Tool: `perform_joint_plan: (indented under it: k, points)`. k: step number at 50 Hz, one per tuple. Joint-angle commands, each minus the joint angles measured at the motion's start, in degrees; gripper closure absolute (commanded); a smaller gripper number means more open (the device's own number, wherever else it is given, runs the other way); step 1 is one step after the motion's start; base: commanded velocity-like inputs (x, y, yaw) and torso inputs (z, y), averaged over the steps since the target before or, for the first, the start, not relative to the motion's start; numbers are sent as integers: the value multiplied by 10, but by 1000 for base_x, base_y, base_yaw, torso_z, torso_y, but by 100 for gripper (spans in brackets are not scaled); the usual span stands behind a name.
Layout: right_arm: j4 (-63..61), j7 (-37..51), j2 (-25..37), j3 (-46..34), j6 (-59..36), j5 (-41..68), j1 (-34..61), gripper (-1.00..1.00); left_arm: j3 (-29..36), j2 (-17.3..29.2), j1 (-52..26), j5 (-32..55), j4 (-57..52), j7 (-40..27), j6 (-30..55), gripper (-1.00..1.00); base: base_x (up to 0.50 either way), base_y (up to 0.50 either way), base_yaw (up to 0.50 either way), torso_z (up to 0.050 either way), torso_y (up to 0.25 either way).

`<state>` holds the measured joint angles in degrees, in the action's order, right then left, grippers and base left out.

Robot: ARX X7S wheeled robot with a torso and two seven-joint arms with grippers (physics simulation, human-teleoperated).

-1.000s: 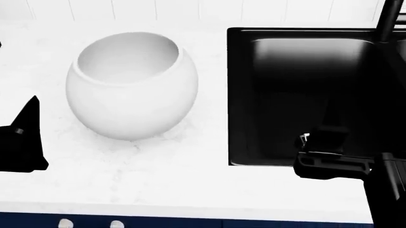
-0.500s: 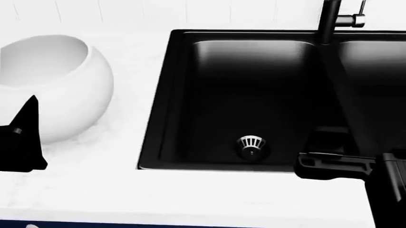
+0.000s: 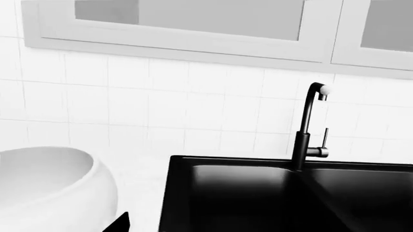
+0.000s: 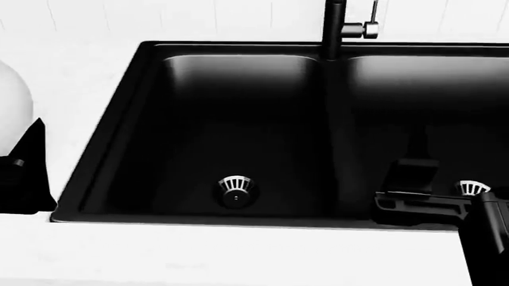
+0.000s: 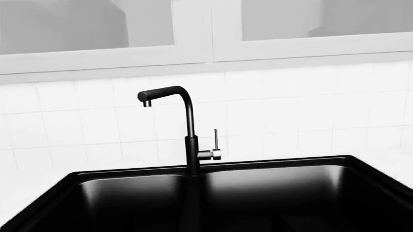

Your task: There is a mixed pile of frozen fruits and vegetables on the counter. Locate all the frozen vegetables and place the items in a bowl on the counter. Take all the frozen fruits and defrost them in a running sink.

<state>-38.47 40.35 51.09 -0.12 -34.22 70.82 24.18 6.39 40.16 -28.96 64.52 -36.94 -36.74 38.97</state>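
Though no fruit or vegetable shows anywhere, the sink (image 4: 238, 131) lies ahead of both grippers, its faucet (image 5: 187, 130) beyond them and dry. The bowl (image 3: 45, 188) sits outboard of the left gripper (image 4: 24, 173). Neither it nor the right gripper (image 4: 418, 196) shows whether it grips anything. Judged step: searching; next, find the pile.

White tiled wall (image 5: 290, 111), glass-fronted cabinets (image 5: 193, 29)

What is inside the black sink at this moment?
Only two silver drain strainers, one per basin of the sink. No fruit or running water shows. The right gripper covers part of the right basin.
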Motion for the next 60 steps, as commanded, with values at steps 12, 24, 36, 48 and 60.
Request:
perform_joint_plan:
  k: [12, 24, 36, 48, 60]
  points:
    - [1, 4, 0, -4, -4, 4, 3, -100, 0, -1, -2, 8, -1, 0, -2, -100, 24, -500, 0, 0, 0]
    - [2, 2, 1, 0, 0, 2, -1, -100, 0, 1, -1, 8, -1, -1, -3, -100, 0, -500, 0, 0, 0]
    - [6, 4, 0, 2, 2, 5, -4, -100, 2, 2, 0, 7, -1, -2, -4, -100, 0, -500, 0, 0, 0]
    - [3, 9, 2, 0, -2, 6, 0, -100, 2, 4, 1, 9, -3, -1, -5, -100, 0, -500, 0, 0, 0]
    - [1, 10, 3, 1, -2, 7, 0, -100, 5, 2, -2, 9, -2, -2, -6, -100, 0, -500, 0, 0, 0]
